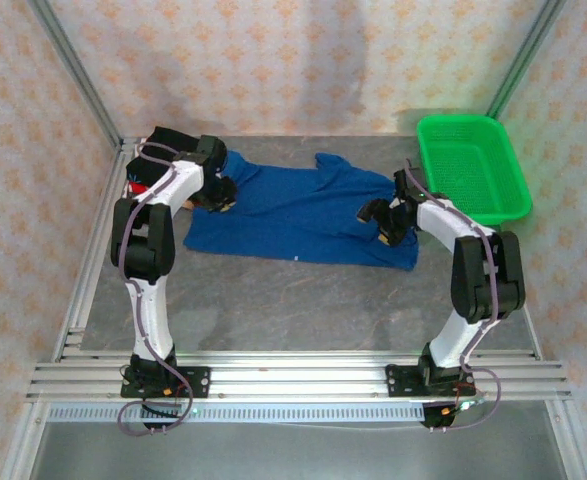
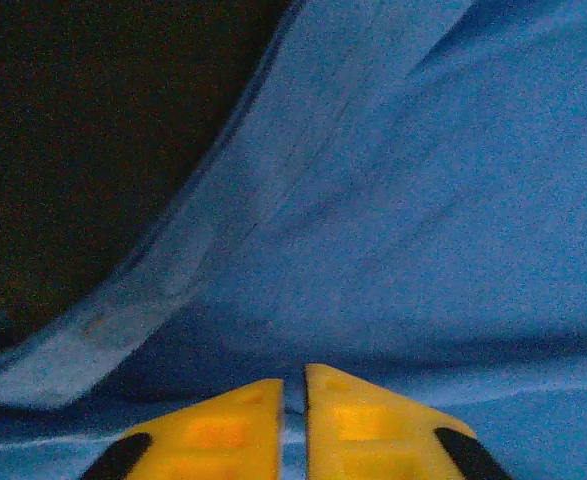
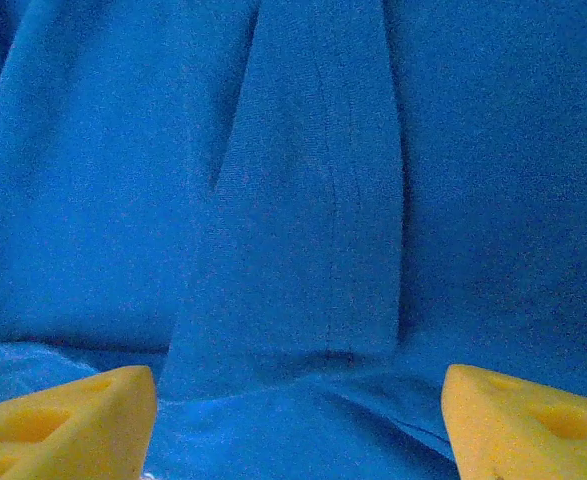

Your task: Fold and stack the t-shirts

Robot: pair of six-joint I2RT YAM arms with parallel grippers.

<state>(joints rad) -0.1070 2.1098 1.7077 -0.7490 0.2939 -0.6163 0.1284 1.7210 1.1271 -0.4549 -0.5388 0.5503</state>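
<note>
A royal blue t-shirt (image 1: 293,210) lies spread across the middle of the table, plain side up. My left gripper (image 1: 220,195) is at its left edge. In the left wrist view the yellow fingers (image 2: 223,430) are almost together, with a thin strip of the blue t-shirt (image 2: 423,200) showing between them. My right gripper (image 1: 381,222) is over the shirt's right part. There the right gripper (image 3: 298,372) stands wide open above a raised fold of the blue cloth (image 3: 303,200). A black t-shirt (image 1: 168,138) and a bit of red cloth (image 1: 136,188) lie behind the left arm.
A green plastic basket (image 1: 473,165) stands at the back right corner. Bare grey table (image 1: 303,305) lies between the shirt and the arm bases. Patterned walls and metal posts close in the back and sides.
</note>
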